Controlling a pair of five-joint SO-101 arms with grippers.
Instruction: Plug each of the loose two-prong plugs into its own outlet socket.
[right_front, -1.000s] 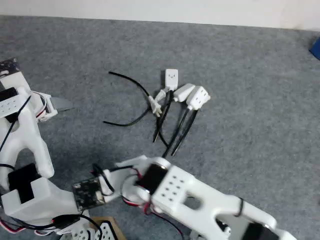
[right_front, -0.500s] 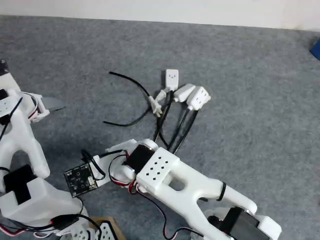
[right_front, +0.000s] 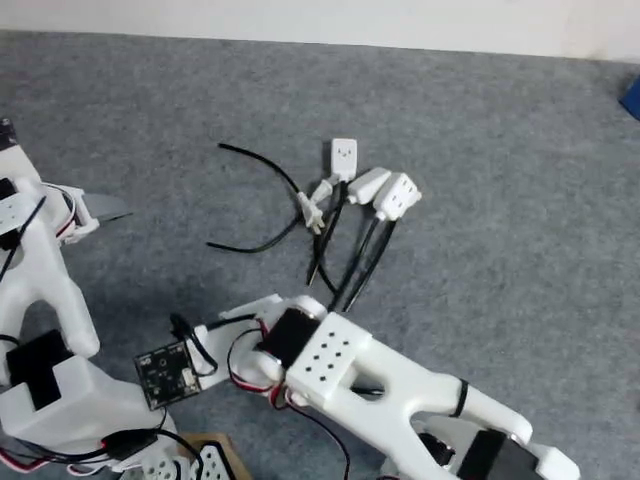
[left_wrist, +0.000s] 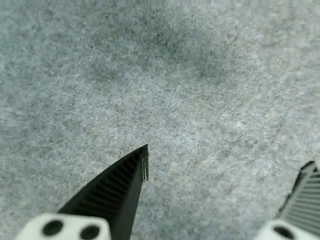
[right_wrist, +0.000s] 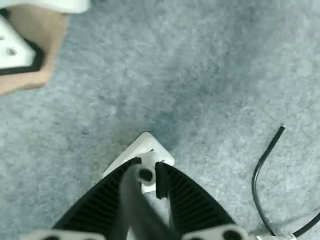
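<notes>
Standing by the rig, I find the right pincer (right_wrist: 149, 169) clamped on a small white piece (right_wrist: 145, 146), low over the grey counter (right_front: 520, 150) and close to its near edge. A cord runs from that piece back between the fingers. I therefore judge it a plug rather than a socket, though its prongs are hidden. The hold is at the cord end, which would leave the front free for insertion.

The left pincer (left_wrist: 227, 167) has its fingers wide apart with nothing between them, over bare counter by the left edge. It stands clear of the work, presumably to be ready to steady a socket.

A cluster of white sockets (right_front: 343, 153) lies bunched at mid-counter toward the far edge, with black leads (right_front: 350, 265) trailing toward the near edge. Two loose plugs lie just beside them on their left, and further black cords (right_front: 255, 170) curve off from them. A tan board (right_wrist: 42, 47) sits at the near edge by the arm bases.

In my judgement, the carried piece is right over a white socket. The next move calls for lining up the prongs and pushing it in. The bunched sockets could slide when pushed.
</notes>
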